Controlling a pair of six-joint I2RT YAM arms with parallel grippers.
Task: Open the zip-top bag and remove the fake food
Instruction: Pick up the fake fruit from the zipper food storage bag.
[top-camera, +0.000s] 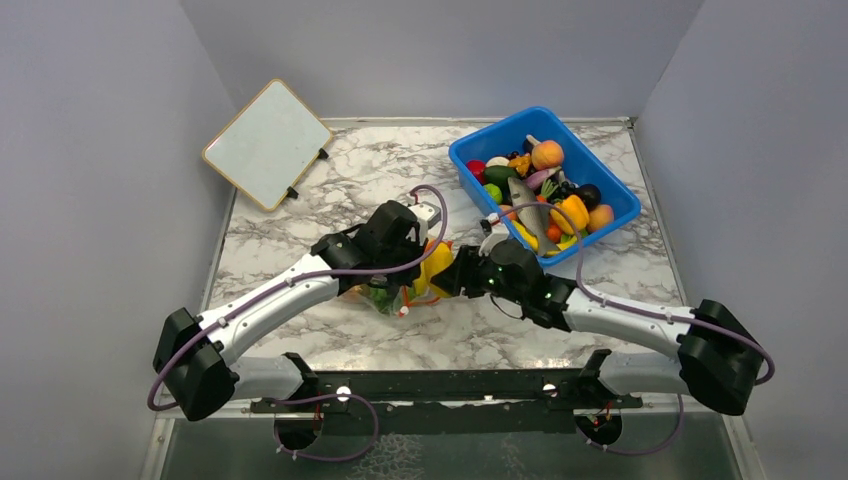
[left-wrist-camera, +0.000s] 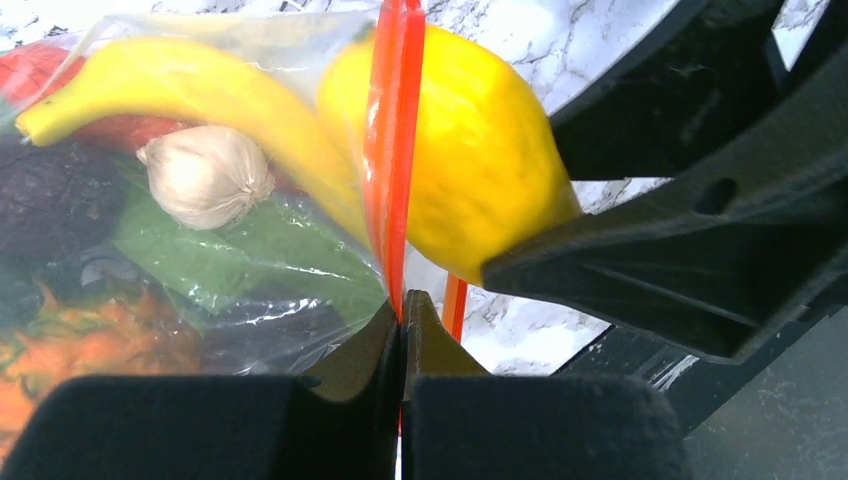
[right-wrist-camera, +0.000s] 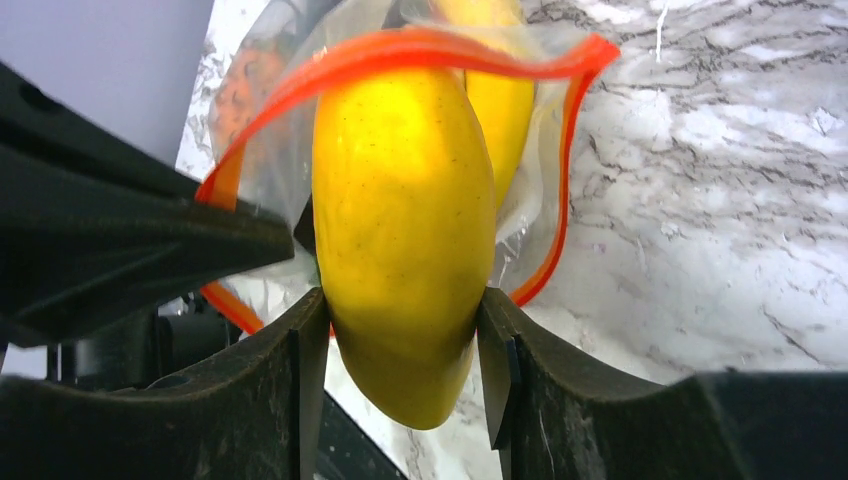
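Clear zip-top bag (top-camera: 395, 295) laid near-left of the blue bin (top-camera: 487, 131), its red zip strip (left-wrist-camera: 392, 120) pinched by the left gripper (left-wrist-camera: 401, 330), yellow toy fruit (right-wrist-camera: 400, 200) clamped at the bag's mouth by the right gripper (right-wrist-camera: 400, 330)

text: none legible | labels: none | brands: none | numbers: none | signs: none
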